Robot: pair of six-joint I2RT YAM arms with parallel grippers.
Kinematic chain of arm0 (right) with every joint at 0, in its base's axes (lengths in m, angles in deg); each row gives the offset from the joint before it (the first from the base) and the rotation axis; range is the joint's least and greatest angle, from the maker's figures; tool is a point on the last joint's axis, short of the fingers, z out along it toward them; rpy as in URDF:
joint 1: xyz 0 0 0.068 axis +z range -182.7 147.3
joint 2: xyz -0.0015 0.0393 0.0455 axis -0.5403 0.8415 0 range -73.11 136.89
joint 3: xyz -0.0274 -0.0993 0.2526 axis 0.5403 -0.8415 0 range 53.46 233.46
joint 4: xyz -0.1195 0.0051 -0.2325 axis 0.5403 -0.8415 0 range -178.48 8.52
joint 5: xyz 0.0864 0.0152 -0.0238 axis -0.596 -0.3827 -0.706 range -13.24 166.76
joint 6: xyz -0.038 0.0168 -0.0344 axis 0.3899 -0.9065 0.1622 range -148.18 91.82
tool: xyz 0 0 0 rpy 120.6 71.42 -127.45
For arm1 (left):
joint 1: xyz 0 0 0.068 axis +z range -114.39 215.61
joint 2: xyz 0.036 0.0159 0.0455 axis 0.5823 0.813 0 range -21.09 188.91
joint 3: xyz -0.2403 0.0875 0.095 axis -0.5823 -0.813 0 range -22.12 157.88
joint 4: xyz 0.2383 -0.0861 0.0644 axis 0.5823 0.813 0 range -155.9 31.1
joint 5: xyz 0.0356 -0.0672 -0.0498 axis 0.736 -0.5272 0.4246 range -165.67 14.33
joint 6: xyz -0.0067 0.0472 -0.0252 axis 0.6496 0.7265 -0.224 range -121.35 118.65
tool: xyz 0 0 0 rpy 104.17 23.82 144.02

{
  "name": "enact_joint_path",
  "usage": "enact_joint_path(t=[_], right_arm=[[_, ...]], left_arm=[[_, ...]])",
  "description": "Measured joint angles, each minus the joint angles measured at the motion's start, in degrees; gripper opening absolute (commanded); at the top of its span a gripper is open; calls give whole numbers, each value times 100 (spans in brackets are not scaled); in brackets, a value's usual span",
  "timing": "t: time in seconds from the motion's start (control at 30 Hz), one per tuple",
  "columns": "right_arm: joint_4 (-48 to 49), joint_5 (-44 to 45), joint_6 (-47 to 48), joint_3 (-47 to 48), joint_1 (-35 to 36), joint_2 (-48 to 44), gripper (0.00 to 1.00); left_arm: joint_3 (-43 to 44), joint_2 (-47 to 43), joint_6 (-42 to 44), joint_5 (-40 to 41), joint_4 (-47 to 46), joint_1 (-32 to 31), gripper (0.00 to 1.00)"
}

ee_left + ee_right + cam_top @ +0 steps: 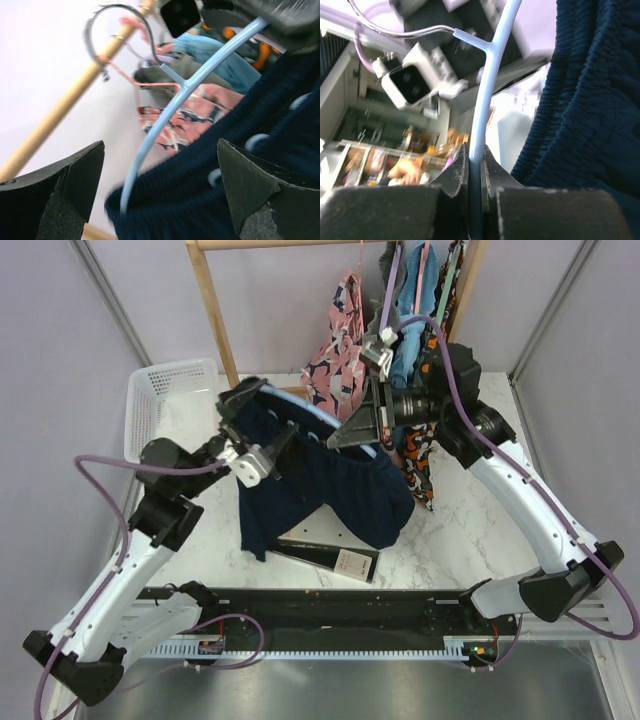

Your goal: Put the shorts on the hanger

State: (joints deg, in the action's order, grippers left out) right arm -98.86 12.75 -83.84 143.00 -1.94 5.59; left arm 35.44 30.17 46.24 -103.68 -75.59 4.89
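Above the table [450, 530], the right pincer [474, 156] tightly clamps the hanger [487, 75].

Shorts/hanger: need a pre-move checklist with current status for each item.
1. Right gripper clamped on the hanger: ok, its fingers pinch the light-blue bar.
2. Left gripper free of fabric: ok, jaws wide open, pinching nothing.
3. Shorts waistband over the hanger end near the left gripper: ok, the left wrist view shows the bar disappearing into the waistband.
4. Other hanger end inside the waistband: cannot tell, it is hidden by the right gripper and fabric.
5. Shorts legs clear of the table: cannot tell, they hang low over a dark flat box.
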Motion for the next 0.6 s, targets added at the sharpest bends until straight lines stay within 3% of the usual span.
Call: enact_joint_path(t=[0.2, 0.6], right_arm=[[125, 876, -382, 1434, -221, 693, 0], [-525, 2957, -758, 3587, -245, 2400, 0]], left_arm=[[374, -640, -769, 789, 61, 0, 99], [468, -1073, -1178, 1449, 363, 0, 99]])
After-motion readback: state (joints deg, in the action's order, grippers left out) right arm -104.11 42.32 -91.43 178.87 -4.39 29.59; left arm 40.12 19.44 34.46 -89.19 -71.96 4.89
